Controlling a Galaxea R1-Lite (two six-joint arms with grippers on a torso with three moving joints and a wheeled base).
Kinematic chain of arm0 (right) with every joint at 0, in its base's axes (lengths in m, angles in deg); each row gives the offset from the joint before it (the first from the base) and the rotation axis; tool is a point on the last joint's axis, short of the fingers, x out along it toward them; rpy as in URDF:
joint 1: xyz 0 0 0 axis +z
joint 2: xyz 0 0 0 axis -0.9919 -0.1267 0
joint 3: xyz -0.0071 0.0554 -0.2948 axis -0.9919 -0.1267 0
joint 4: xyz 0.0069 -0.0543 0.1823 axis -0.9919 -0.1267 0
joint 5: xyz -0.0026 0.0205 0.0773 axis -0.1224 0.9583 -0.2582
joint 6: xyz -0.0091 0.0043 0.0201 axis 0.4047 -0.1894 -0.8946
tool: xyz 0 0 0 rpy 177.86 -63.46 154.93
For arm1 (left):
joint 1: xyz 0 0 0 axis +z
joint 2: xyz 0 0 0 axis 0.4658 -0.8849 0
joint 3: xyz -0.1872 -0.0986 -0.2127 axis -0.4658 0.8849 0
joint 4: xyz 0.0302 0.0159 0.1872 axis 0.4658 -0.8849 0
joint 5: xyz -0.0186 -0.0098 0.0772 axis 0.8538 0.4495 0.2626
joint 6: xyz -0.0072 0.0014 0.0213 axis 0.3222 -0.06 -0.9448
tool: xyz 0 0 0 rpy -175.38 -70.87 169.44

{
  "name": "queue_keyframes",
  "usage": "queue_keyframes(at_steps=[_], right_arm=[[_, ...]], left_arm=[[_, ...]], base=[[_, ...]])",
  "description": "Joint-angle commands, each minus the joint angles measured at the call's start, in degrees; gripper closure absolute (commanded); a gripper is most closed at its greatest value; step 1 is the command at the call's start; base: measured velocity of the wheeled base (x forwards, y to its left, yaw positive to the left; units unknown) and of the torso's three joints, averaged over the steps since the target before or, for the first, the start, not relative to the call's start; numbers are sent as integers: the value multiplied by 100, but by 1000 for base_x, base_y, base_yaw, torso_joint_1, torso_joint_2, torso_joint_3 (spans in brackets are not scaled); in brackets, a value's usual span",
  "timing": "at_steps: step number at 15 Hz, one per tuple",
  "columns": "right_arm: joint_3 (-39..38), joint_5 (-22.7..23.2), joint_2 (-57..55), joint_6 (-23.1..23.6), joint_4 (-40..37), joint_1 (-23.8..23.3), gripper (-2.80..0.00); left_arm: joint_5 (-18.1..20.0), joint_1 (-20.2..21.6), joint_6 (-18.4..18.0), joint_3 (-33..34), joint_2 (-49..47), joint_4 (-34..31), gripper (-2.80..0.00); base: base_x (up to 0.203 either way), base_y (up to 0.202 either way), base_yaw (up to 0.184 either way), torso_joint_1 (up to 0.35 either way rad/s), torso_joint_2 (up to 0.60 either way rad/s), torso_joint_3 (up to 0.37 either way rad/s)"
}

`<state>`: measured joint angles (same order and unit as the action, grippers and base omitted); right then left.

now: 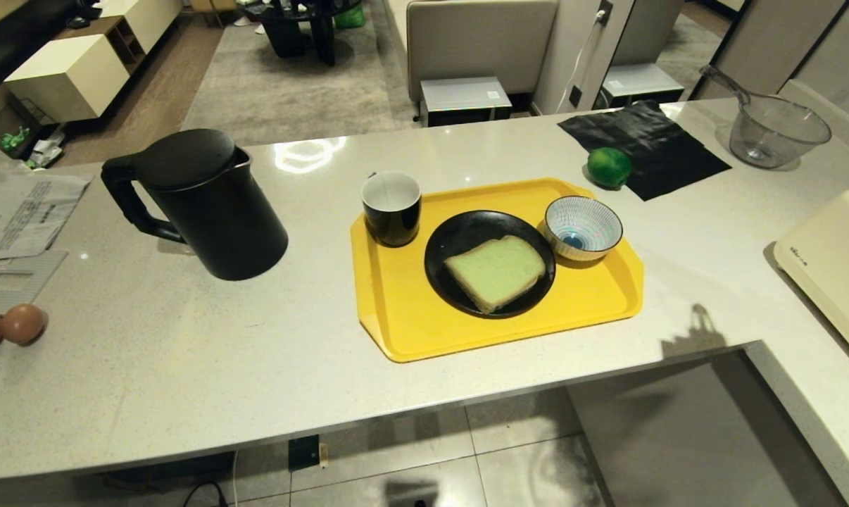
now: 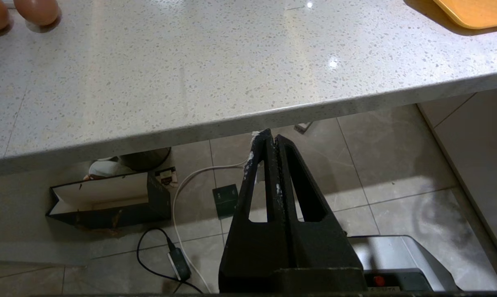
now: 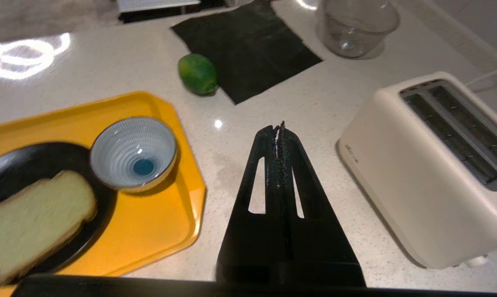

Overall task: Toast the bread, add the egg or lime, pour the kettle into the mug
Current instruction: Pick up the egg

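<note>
In the head view, the pale speckled stone worktop (image 1: 185, 366) carries a yellow plastic tray (image 1: 410, 317); on the tray a round black plate (image 1: 453, 239) bears the square slice of pale green bread (image 1: 496, 271), with the short glossy black mug (image 1: 391, 208), white inside, at the tray's far left corner and a small blue-and-white striped bowl (image 1: 583, 227) just beside the plate on the right; the tall matte black kettle (image 1: 206, 204) stands well left of the tray, handle turned left; the round bright green lime (image 1: 609, 167) lies beyond the tray against a black cloth (image 1: 650, 144); a clear glass jug (image 1: 773, 130) stands at the far right, a cream toaster (image 1: 836, 267) at the right edge, two brown eggs (image 1: 5, 325) at the left edge; neither arm shows here.

In the left wrist view, the left gripper (image 2: 270, 138) hangs below the worktop's edge, over the tiled floor (image 2: 397, 173), its black fingers pressed together on nothing; the brown eggs lie far beyond the tips.

In the right wrist view, the right gripper (image 3: 278, 128) hovers over bare worktop, fingers closed and empty; the toaster sits just to one side of the tips, the tray with bowl and bread to the other; the lime lies ahead of the tips, apart from them, touching the cloth.
</note>
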<state>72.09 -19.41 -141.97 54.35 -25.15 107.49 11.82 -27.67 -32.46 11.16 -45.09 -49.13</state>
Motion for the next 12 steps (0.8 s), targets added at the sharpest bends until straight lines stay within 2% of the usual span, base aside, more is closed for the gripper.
queue_keyframes(at_steps=[1, 2, 6, 10, 12], right_arm=[[-185, -37, 227, 32, 67, -296, 0], [-347, -55, 406, 116, 146, -341, 0], [-916, -15, 1281, 963, 744, -701, 0], [-1628, -5, 2264, 1262, 873, -1118, 0], [-1947, 212, 2575, 1279, 866, -1583, 0]], left_arm=[[-1, 0, -2, 0, 4, 4, 0], [-1, -1, -2, 0, 4, 3, 0], [-1, -1, -2, 0, 4, 3, 0], [-1, -1, -2, 0, 4, 3, 0], [-1, 0, -2, 0, 4, 3, 0]], base=[[0, 0, 0, 0, 0, 0], [0, 0, 0, 0, 0, 0], [0, 0, 0, 0, 0, 0], [0, 0, 0, 0, 0, 0], [0, 0, 0, 0, 0, 0]])
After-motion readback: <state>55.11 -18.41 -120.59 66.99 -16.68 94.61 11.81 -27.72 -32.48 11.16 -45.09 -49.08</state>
